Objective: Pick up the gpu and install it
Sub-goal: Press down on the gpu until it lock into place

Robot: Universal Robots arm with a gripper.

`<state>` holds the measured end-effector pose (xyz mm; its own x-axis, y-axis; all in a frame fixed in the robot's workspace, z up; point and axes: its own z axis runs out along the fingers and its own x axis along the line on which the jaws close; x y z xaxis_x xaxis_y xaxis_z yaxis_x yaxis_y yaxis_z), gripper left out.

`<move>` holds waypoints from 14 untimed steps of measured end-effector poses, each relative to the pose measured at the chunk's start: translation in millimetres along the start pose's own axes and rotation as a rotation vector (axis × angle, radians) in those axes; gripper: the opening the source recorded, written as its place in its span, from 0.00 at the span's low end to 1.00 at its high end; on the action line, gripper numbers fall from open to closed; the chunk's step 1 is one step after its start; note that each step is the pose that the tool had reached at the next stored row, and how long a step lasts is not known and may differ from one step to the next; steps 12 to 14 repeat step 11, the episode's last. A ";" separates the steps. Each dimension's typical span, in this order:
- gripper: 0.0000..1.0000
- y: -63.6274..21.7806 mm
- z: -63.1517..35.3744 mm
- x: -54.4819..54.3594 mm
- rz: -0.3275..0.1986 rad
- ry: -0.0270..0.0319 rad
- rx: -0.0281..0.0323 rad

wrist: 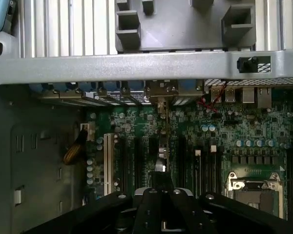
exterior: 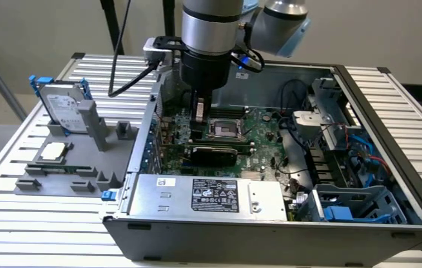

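Exterior view: my gripper [exterior: 201,109] is pinched shut over the green motherboard [exterior: 259,125], above the flat black gpu [exterior: 212,152] standing on edge in its slot, probably pressing it home.

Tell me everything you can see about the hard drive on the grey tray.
The hard drive is flat and rectangular, its silver face bearing a printed label, held in a blue frame. It stands upright on edge in the grey tray at the exterior view's left, outside the computer case. A grey post of the tray partly covers it.
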<state>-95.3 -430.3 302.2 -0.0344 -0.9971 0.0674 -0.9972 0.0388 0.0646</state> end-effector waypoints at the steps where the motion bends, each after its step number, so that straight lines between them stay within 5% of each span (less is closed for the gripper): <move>1: 0.11 -1.2 -0.3 -0.1 -0.002 -0.0013 0.0025; 14: 0.11 -6.5 -3.1 0.0 -0.005 -0.0060 0.0007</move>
